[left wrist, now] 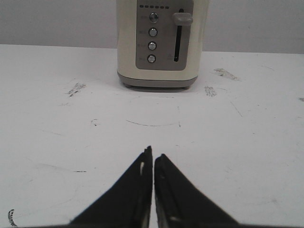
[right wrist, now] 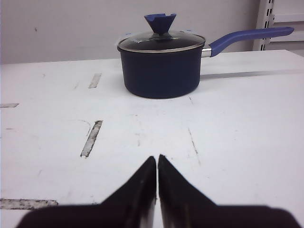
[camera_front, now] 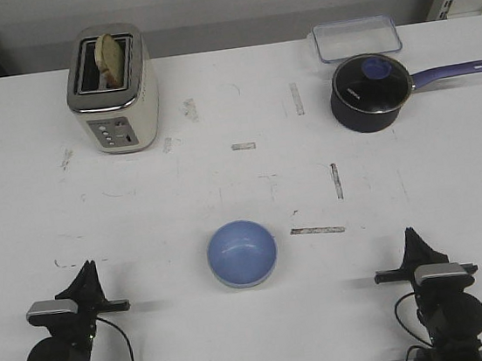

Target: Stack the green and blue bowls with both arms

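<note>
The light blue bowl sits upright on the white table, near the front middle. No separate green bowl shows in any view; a paler band runs along the blue bowl's front rim, and I cannot tell what it is. My left gripper rests low at the front left, shut and empty, well left of the bowl. In the left wrist view its tips are together over bare table. My right gripper rests at the front right, shut and empty. In the right wrist view its tips are together too.
A cream toaster with a slice of bread stands at the back left and also shows in the left wrist view. A dark navy saucepan with a glass lid is at the back right, with a clear lidded box behind it. The saucepan also shows in the right wrist view.
</note>
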You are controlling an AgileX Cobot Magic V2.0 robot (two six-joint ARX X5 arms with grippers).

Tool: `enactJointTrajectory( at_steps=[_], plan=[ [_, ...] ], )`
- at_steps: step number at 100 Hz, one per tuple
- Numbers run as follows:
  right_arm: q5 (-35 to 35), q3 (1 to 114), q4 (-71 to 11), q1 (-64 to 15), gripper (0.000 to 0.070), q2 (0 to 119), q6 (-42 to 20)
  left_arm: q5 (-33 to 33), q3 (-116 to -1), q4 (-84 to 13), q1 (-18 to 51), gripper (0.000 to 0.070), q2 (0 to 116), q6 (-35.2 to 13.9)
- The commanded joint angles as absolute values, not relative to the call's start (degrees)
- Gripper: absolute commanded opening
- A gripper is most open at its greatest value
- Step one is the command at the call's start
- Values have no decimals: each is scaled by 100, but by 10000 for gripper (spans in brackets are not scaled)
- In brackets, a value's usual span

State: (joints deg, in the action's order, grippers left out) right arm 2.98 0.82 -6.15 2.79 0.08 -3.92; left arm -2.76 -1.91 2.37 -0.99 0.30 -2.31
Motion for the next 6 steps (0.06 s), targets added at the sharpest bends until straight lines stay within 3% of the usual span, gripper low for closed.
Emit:
enactJointTrajectory(
  at_steps=[1,6],
  plan=[
    [296,73,-558,292,0,8,-467,-261,-75,305,-99,1,23,-235],
    [296,73,-558,292,0,8,-467,-261,-75,305,-99,1,23,-235]
  ],
)
